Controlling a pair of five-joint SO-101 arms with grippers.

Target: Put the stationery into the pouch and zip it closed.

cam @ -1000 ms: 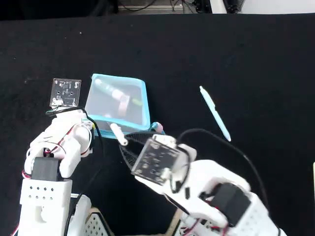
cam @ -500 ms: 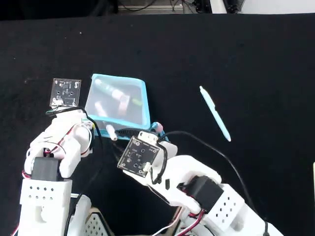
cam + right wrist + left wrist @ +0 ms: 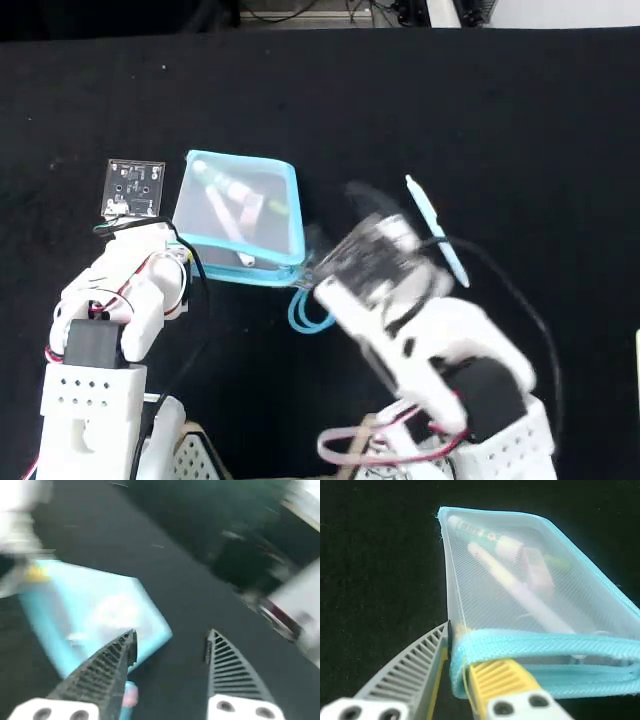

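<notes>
The left gripper [image 3: 457, 652] was clenched on a corner of the translucent, blue-edged mesh pouch [image 3: 240, 215]. The right gripper [image 3: 172, 632], released and empty, hung beside the pouch. A slim light-blue pen [image 3: 422, 203] lay well apart from the pouch, probably the next pickup before zipping.

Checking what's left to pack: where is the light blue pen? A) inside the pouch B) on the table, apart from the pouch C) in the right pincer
B: the pen lies on the table, clear of the pouch; the right pincer is open, empty.
</notes>
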